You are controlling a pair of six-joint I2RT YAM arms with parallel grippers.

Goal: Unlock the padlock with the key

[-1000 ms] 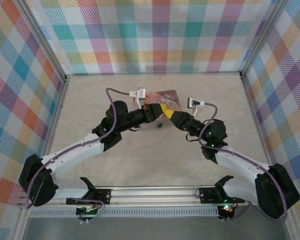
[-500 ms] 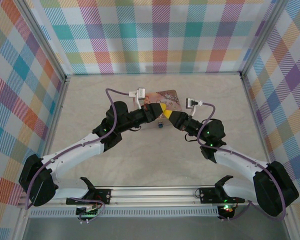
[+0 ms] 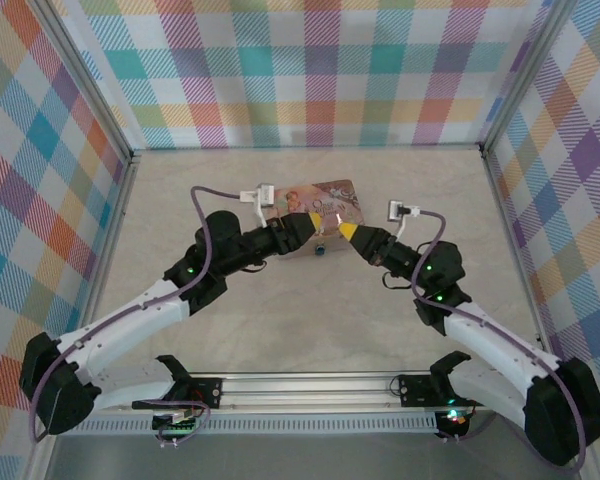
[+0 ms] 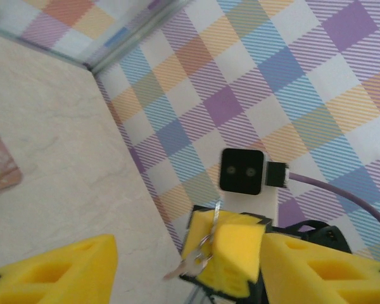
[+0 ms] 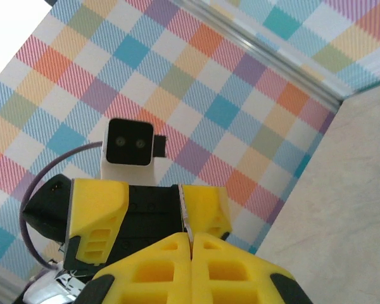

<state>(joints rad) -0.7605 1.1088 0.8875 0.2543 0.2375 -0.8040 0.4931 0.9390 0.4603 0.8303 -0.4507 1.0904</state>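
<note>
**STATUS: KEY IN R GRIPPER, PADLOCK ON TIN FRONT**

Top view: both arms reach in over the table (image 3: 300, 320). Their tips sit nose to nose, just apart, at approx. 12 o'clock of table centre. L gripper (image 3: 316, 218) points twd 3 o'clock, R gripper (image 3: 344, 230) twd 10 o'clock.

L gripper: jaws partly spread, nothing gripped. In the L wrist view its two yellow fingers (image 4: 57, 272) stand at 7 and 5 o'clock of frame, w/ the R gripper's tip in the gap betw. them.

R gripper: jaws fully closed; the R wrist view shows the pads flush along one seam. The L wrist view shows the key (image 4: 187, 267), small grey metal, pinched at the pads' edge along w/ a thin key ring (image 4: 207, 242). Its tip sticks out twd 8 o'clock.

Padlock (image 3: 322, 248): tiny, dark, blue spot. Sits on the tin's front at 6 o'clock of the L tip and 7 o'clock of the R tip, near both. Shackle state: cannot tell, too small.

Tin (image 3: 330, 193): pink floral, at 12 o'clock of the padlock, behind both tips.
</note>
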